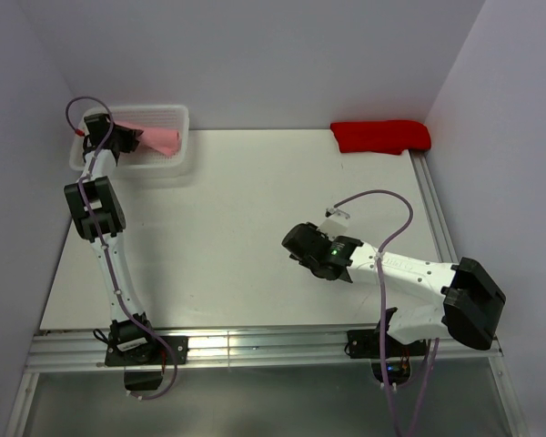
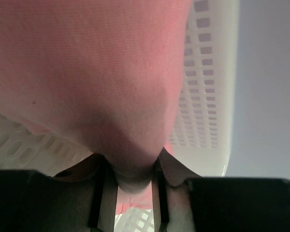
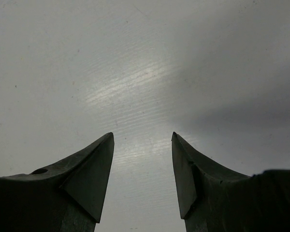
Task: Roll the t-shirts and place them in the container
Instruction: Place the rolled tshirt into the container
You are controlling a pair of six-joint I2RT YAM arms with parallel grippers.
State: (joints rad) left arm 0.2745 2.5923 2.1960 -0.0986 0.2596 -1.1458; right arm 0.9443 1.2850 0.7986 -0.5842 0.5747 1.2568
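The left gripper (image 1: 127,138) reached into the white basket (image 1: 177,114) at the far left corner, its jaws partly closed and pinching a fold of the pink t-shirt (image 1: 159,138). The shirt lay rolled up in the basket, probably so it could be handled as one bundle. The right gripper (image 1: 298,241) hung over the bare table (image 1: 227,237) with jaws wide and empty, apparently waiting. A red cloth (image 1: 380,137) lay far right.

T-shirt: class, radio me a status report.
Left claw shut on pink t-shirt at basket. Right claw open over table. Red cloth far off, not obstructing.
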